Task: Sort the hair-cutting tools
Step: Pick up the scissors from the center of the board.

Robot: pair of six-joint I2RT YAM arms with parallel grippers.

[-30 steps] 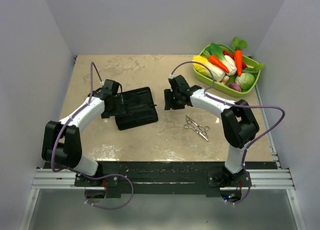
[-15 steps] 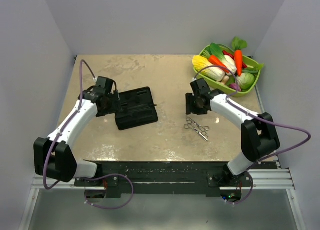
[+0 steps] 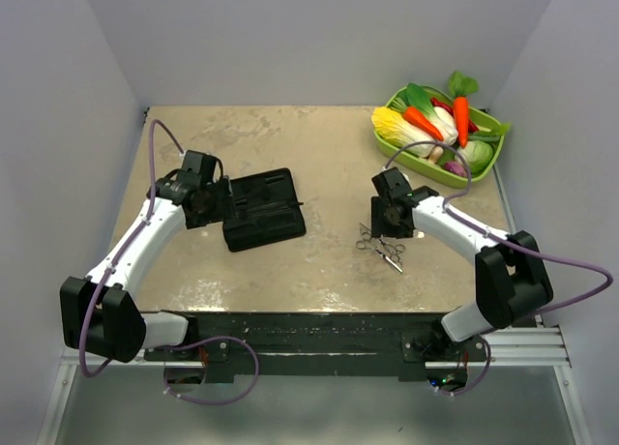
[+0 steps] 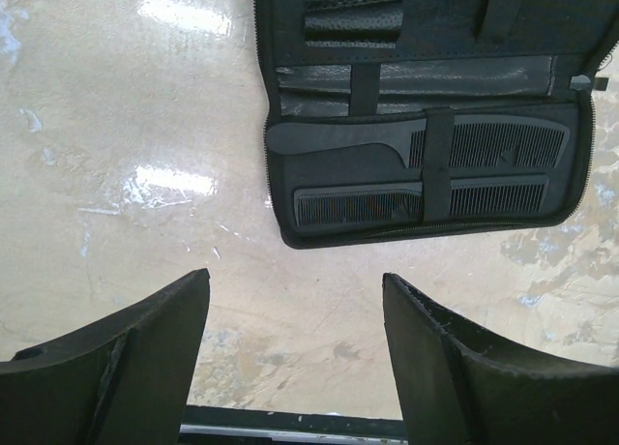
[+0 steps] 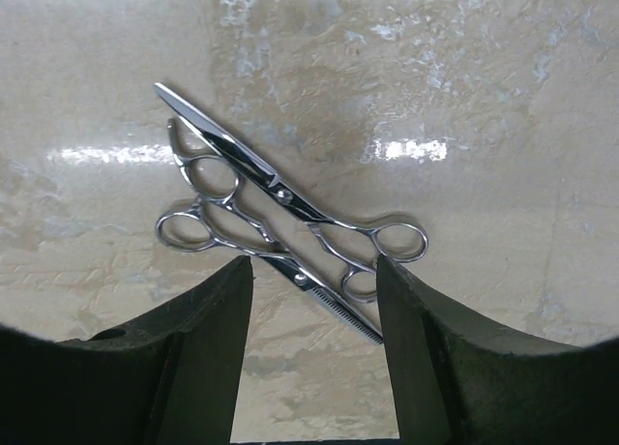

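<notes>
Two black combs (image 4: pixel 484 140) (image 4: pixel 358 206) lie strapped inside the open black case (image 4: pixel 426 68); the case also shows left of centre in the top view (image 3: pixel 263 210). My left gripper (image 3: pixel 207 201) is open and empty at the case's left edge; in the left wrist view it (image 4: pixel 295 305) hangs over bare table, short of the case. Two silver scissors lie crossed on the table (image 3: pixel 379 247): a plain pair (image 5: pixel 247 160) and a toothed pair (image 5: pixel 324 295). My right gripper (image 5: pixel 314 271) is open just above them, a finger on each side of the toothed blade; it also shows in the top view (image 3: pixel 387 219).
A green basket (image 3: pixel 398 147) of toy vegetables stands at the back right. White walls close in the table on three sides. The arms' black base rail (image 3: pixel 309 329) runs along the near edge.
My right gripper has swung right from beside the case and then come nearer, over the scissors. My left gripper has risen at the case's left edge.
</notes>
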